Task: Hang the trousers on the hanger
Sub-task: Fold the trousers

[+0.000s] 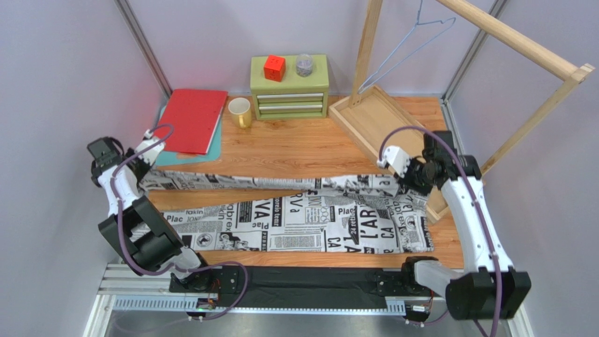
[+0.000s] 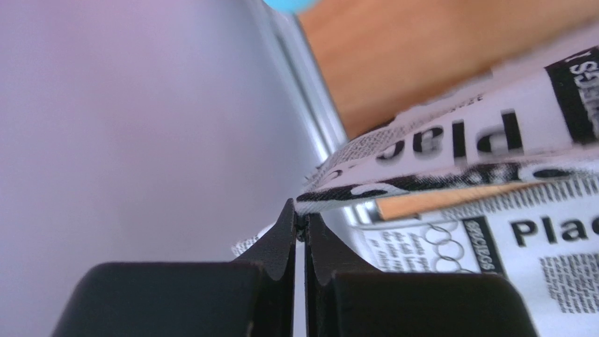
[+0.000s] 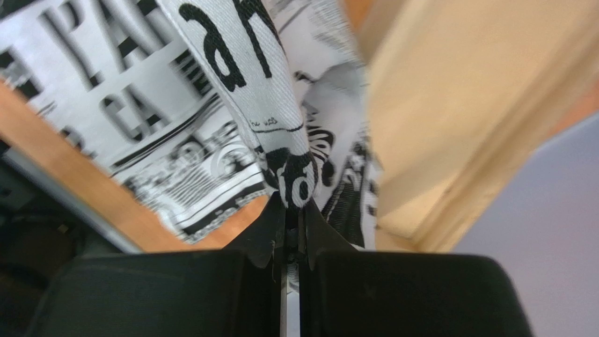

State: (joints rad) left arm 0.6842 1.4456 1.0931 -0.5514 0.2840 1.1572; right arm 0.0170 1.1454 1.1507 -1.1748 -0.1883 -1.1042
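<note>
**A:** Where are the trousers [image 1: 295,221]?

**B:** Spread lengthwise on the counter [image 1: 295,147], in front of the drawers [image 1: 290,88]. Their far strip stretches from one hand to the other.

**A:** What about the left hand [image 2: 301,235]?

**B:** It's clenched, with the cloth's edge nipped between its tips. It holds the trousers' left end, well left of the drawers and nearer the arms.

**A:** And the right hand [image 3: 292,217]?

**B:** Also clenched, on a bunched fold at the trousers' right end. The cloth runs out from its tips. It sits right of the drawers.

**A:** The hanger [image 1: 408,50]?

**B:** It's on the rack [image 1: 520,42], just right of the drawers, well apart from the trousers and both hands.
</note>
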